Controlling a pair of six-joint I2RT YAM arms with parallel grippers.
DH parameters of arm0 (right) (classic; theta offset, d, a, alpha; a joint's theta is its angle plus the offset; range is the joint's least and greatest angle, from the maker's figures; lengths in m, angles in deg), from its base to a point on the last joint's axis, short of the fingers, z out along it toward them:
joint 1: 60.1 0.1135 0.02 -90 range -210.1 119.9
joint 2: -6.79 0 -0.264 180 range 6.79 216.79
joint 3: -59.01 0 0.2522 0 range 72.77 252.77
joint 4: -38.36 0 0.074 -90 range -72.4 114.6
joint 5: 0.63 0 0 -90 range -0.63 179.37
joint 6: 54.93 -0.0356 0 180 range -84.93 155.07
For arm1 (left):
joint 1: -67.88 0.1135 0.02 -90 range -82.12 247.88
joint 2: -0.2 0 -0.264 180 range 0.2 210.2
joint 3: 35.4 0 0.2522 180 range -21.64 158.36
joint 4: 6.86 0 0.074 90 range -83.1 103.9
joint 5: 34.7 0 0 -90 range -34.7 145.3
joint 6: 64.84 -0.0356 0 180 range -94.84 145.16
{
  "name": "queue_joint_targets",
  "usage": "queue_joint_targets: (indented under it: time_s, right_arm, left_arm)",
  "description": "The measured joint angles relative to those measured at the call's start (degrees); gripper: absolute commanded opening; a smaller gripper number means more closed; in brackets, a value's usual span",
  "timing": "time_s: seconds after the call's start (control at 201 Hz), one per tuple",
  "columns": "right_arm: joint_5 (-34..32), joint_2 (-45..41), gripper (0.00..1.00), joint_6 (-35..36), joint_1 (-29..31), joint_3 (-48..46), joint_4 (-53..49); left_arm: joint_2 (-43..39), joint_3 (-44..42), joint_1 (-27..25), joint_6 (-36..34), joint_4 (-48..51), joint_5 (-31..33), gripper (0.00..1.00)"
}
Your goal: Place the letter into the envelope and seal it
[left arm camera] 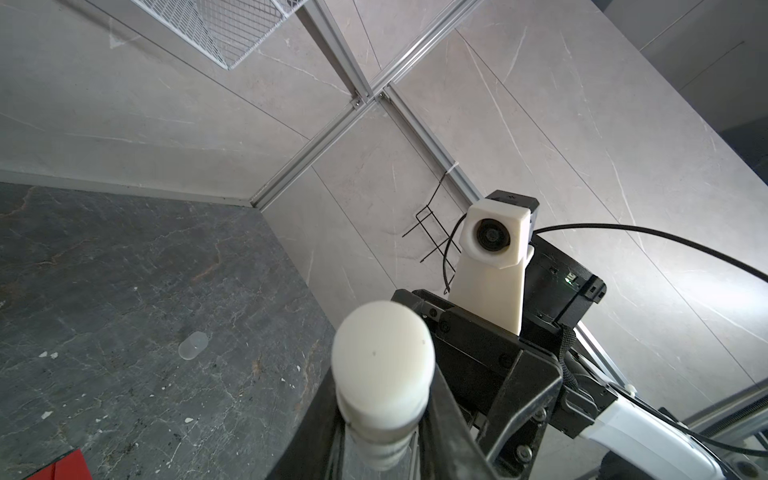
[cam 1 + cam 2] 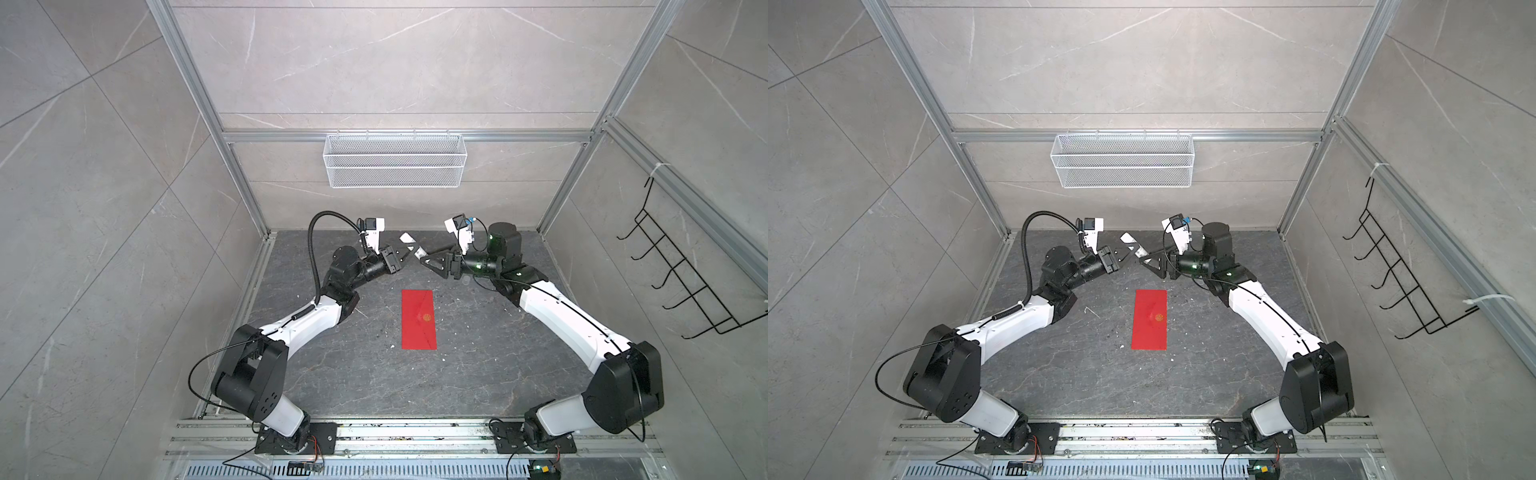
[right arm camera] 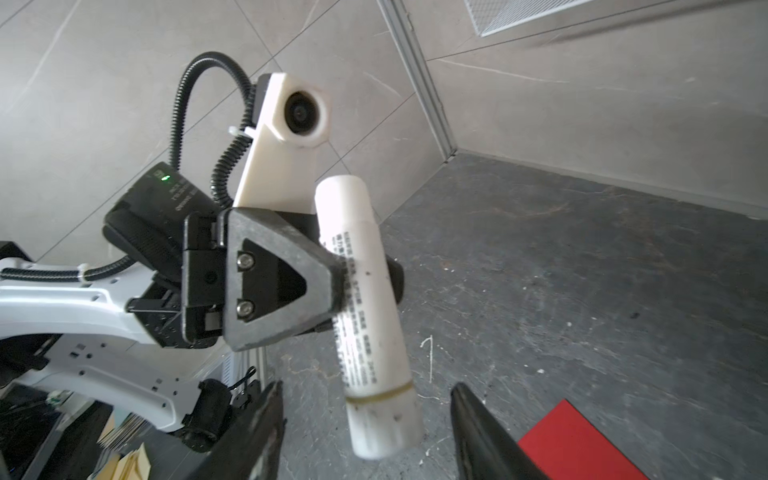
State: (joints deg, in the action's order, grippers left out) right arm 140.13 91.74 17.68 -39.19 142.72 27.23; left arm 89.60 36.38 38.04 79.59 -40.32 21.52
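Note:
The red envelope [image 2: 419,320] [image 2: 1149,320] lies flat mid-table, flap folded down, gold emblem up. Its corner shows in the wrist views [image 1: 62,467] [image 3: 582,444]. The letter is out of view. Behind the envelope, above the table, my left gripper [image 2: 409,249] [image 2: 1130,251] [image 1: 384,415] [image 3: 365,278] is shut on a white glue stick [image 1: 382,357] [image 3: 365,311], gripping its middle. My right gripper [image 2: 424,256] [image 2: 1144,257] [image 3: 368,386] faces it and stands open. Its fingers [image 3: 469,415] flank the tube's ringed end without touching it.
A small clear cap [image 1: 193,345] lies on the dark stone table behind the right arm. A white wire basket [image 2: 395,160] hangs on the back wall and a black wire rack [image 2: 685,282] on the right wall. White flecks dot the tabletop.

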Motion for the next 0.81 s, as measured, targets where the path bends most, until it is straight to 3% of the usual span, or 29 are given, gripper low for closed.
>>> queue_joint_targets:
  time_s: [0.244, 0.558, 0.807]
  right_arm:
    - [4.15, 2.10, 0.38, 0.46, 0.00, 0.02, -0.79]
    - [4.57, 2.21, 0.25, 0.85, -0.37, 0.02, -1.73]
    - [4.13, 2.21, 0.02, 1.05, -0.37, 0.44, -3.30]
  left_arm:
    - [0.90, 0.94, 0.00, 0.90, -0.61, -1.84, 0.00]
    - [1.92, 2.21, 0.02, 1.60, -0.63, -4.13, 0.00]
    - [1.92, 3.48, 0.04, 0.57, 2.64, -4.90, 0.00]
